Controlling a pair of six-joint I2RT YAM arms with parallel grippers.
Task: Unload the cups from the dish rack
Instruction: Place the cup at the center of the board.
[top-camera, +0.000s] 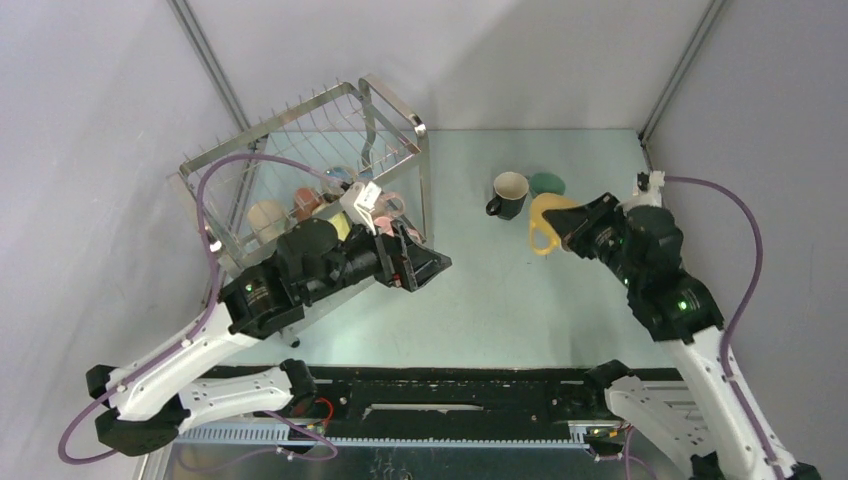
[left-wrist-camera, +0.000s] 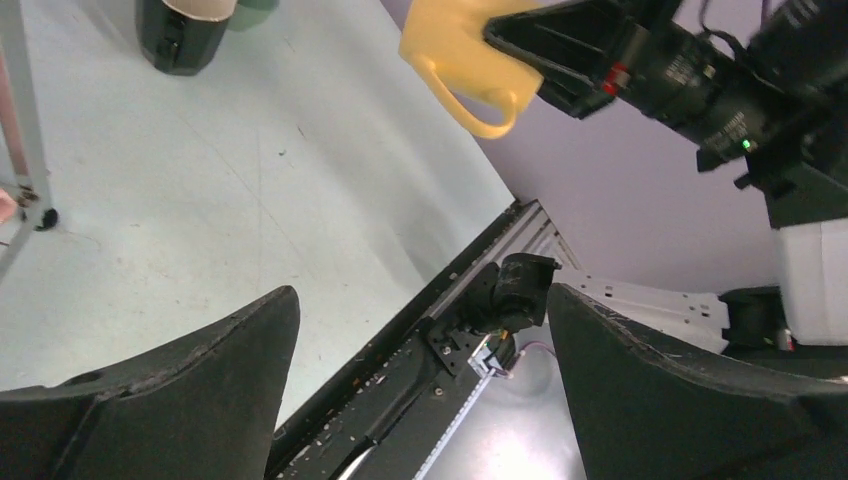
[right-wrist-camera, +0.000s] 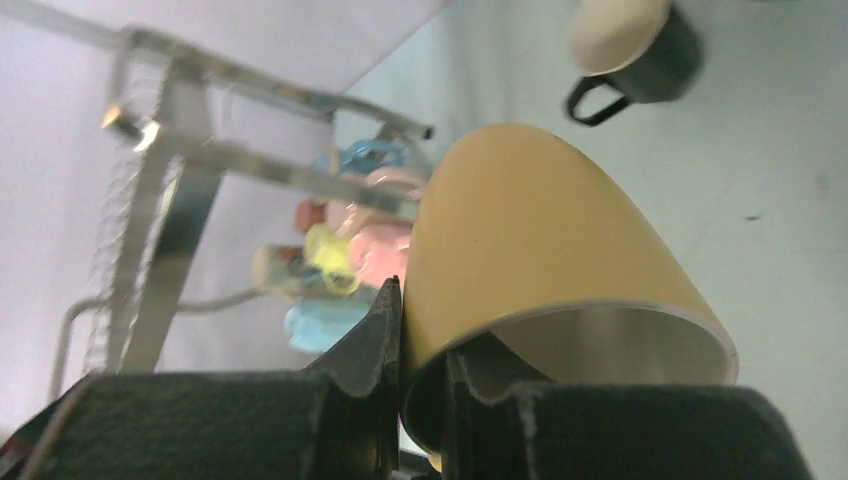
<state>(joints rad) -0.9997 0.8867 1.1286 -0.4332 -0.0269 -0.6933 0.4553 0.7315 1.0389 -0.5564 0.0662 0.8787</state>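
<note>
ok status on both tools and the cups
left tool open, empty, by dish rack. right tool shut on yellow cup. close beside it: black cup, green cup.

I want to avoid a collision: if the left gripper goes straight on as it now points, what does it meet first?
Likely the right arm; the left gripper is empty, depth unclear.

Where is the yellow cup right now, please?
The yellow cup is right of centre in the top view, its rim pinched by the right gripper, beside the black cup and the green cup.
</note>
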